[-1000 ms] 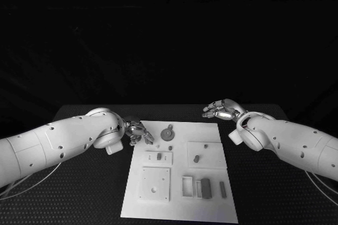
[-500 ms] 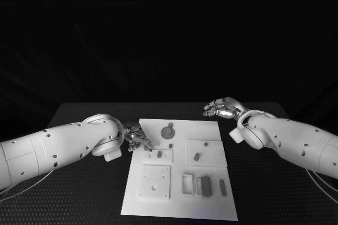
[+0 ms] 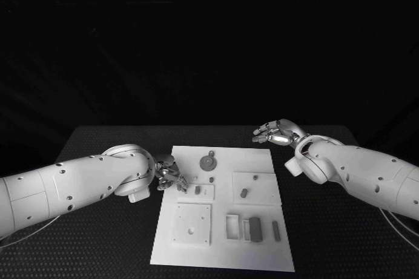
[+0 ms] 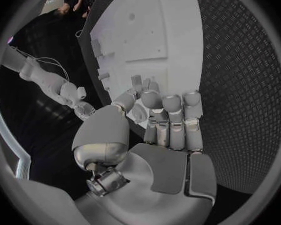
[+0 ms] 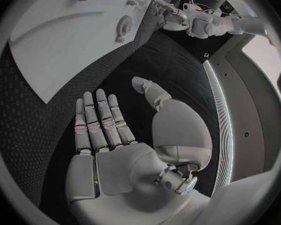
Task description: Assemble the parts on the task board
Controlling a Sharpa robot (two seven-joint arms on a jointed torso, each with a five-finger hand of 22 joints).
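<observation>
Risk we flagged: the left hand (image 3: 171, 175), fingers curled in and seemingly holding something small, hovered at the task board (image 3: 262, 255) left edge; a low reach could knock the small part (image 3: 198, 190) just beside its fingertips. The right hand (image 3: 278, 134) hung spread and empty off the board's far right corner, well apart from the parts.

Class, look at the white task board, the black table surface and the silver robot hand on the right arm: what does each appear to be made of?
White task board: probably matte plastic; flat, even white, no glare. Black table surface: likely textured rubber or embossed mat; a fine raised diamond pattern shows in the wrist views. Silver right robot hand: seemingly brushed metal or metallic-coated plastic, with smooth grey sheen.
</observation>
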